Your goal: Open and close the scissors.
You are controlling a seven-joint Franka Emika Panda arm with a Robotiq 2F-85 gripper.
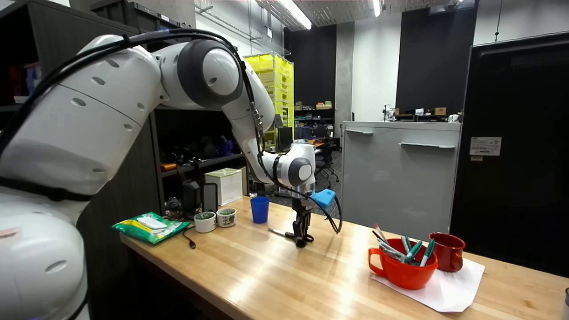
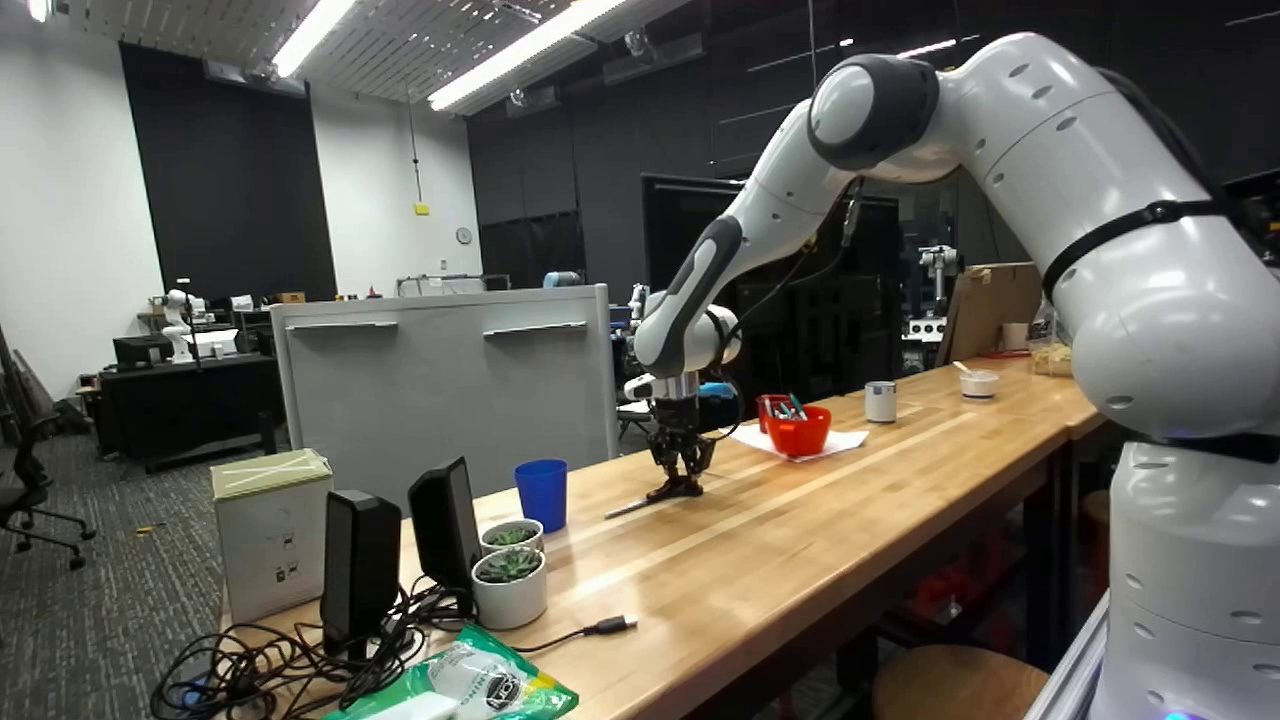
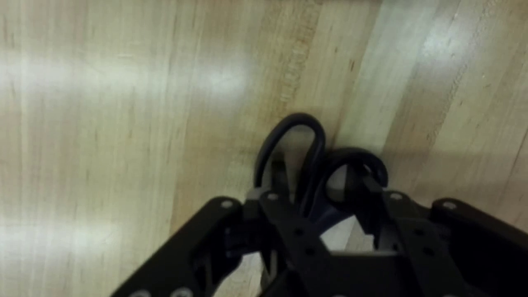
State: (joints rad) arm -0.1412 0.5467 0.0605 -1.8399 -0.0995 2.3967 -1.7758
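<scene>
One long, pale wooden table (image 1: 266, 284) spans both exterior views, and a white-and-grey jointed robot arm (image 1: 218, 75) reaches over it from the near long edge. By the table's far left corner stands a white box (image 1: 225, 188) with a pale green lid. A black two-fingered gripper (image 3: 318, 180) points straight down at the tabletop, its fingers (image 3: 288, 225) part-way apart. Close to the far long edge sits a bright red, round bowl (image 1: 406, 276) with a side handle; nearer the left end, beside the same edge, stands a tapered, solid-blue cup (image 1: 260, 210). Smallest, black-handled scissors (image 1: 290, 236) with thin silvery blades lie flat, inward of that edge, tips toward the table's left end, one fingertip showing within each handle loop in the wrist view.
</scene>
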